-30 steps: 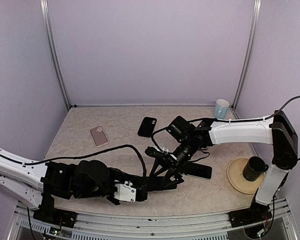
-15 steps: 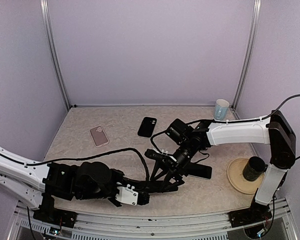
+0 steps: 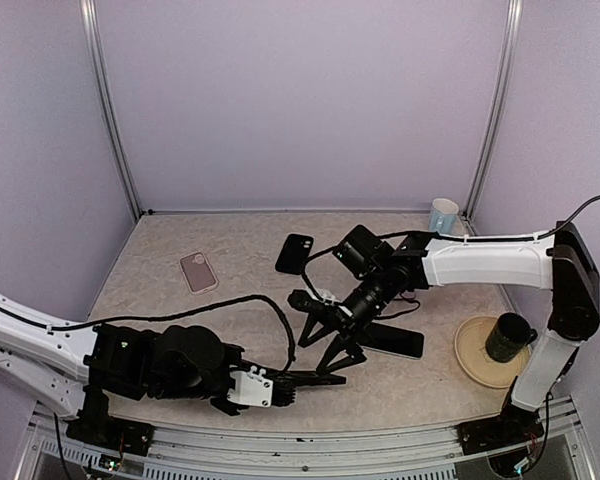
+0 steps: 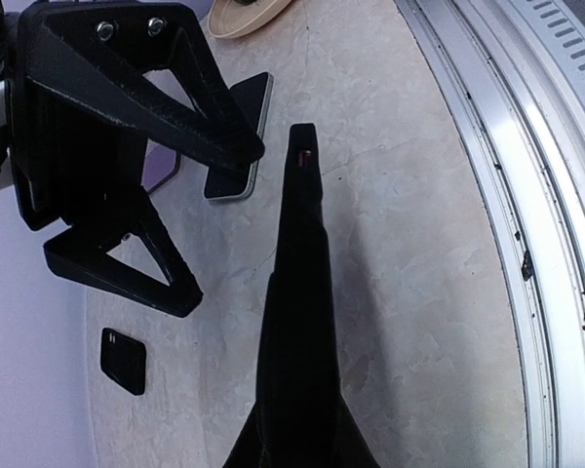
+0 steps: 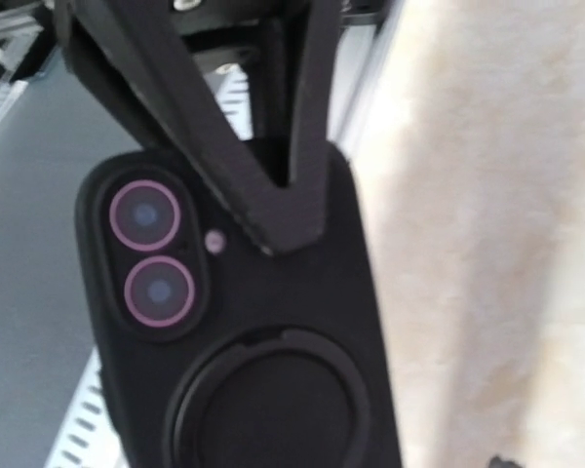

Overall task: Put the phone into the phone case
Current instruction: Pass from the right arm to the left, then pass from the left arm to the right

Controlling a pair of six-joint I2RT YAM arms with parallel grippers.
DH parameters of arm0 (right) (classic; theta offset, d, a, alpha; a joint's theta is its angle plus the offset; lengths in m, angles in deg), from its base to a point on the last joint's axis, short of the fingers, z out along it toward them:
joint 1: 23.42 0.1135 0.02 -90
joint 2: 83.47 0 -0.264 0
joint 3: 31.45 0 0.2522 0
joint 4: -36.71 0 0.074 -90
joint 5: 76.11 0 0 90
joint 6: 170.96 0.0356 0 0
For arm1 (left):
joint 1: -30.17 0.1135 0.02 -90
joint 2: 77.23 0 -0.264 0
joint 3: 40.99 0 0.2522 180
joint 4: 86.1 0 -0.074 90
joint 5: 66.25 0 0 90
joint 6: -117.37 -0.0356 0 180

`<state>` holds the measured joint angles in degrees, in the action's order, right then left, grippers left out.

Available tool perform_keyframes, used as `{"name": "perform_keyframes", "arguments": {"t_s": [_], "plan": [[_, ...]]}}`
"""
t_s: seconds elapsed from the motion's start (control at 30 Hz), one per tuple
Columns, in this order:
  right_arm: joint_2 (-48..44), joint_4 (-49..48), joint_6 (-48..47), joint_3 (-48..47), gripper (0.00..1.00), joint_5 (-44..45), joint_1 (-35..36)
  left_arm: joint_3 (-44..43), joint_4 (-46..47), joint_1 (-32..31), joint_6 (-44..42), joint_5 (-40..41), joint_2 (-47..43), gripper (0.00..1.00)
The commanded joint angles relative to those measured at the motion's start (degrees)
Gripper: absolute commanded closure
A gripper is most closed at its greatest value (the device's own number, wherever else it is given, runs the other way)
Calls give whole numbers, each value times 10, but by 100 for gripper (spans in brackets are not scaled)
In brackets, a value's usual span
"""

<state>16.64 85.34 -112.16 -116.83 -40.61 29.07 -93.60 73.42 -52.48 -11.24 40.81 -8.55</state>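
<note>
Black phone is lying flat on the table, long axis running left-right, just right of the right gripper. Its 2 fingers are standing apart, apparently gripping nothing. The left gripper, pinched together, is sitting farther off.

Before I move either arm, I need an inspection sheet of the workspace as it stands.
Surface: table, beige and marbled, no spills seen.
Job's things: cased phone, black back with pink-rimmed lenses, up on edge near the front rail; bare phone lying flat; black case lying flat; pink item, phone or case unclear.
Clutter: cup at the far right corner; mug on a plate.
Grippers: left tool closed, apparently on the cased phone; right tool open, gripping nothing.
Cables: black cable looping over the left arm.
Surroundings: purple walls, metal posts.
</note>
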Motion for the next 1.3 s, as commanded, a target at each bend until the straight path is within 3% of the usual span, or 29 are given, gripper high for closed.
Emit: {"name": "perform_keyframes", "arguments": {"t_s": [0.0, 0.4, 0.83, 1.27], "plan": [[-55, -36, 8, 8, 15, 64, 3, -21, 7, 0, 60, 1, -32, 100], [-156, -171, 59, 124, 21, 190, 25, -51, -65, 65, 163, -106, -85, 100], [-193, -267, 81, 147, 30, 352, 101, -84, -129, 107, 203, -180, -64, 100], [-182, -256, 90, 139, 35, 325, 129, -88, -132, 120, 220, -194, -67, 100]]}}
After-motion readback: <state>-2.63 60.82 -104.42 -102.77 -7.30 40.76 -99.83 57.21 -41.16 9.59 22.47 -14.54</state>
